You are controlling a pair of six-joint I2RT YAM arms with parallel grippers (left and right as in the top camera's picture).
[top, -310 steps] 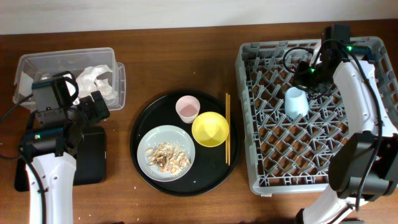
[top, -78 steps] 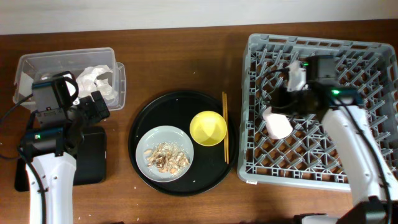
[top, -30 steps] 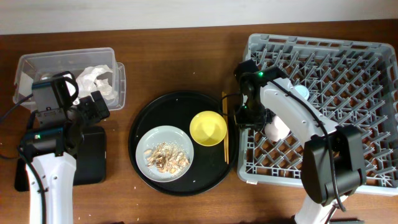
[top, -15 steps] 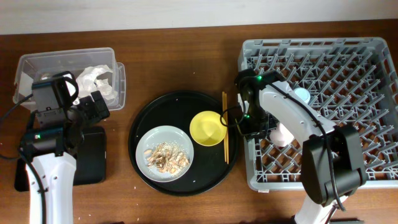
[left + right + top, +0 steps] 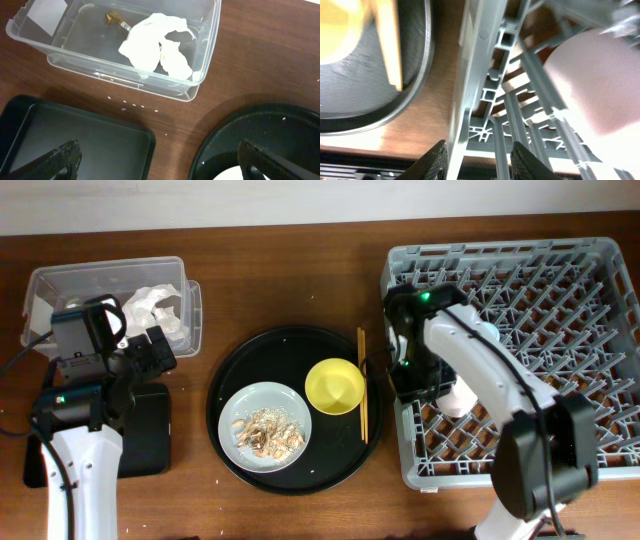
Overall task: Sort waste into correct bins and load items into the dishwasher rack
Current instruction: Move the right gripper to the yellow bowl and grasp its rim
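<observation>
Now, left claw (image 5: 159, 150) gapes empty; right claw (image 5: 480, 150) half-open astride rack (image 5: 476, 60) wall.

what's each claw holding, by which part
Nothing: the left claw hangs open and empty; the right claw stands open at the wall of the grey plastic dishwasher rack.
</observation>
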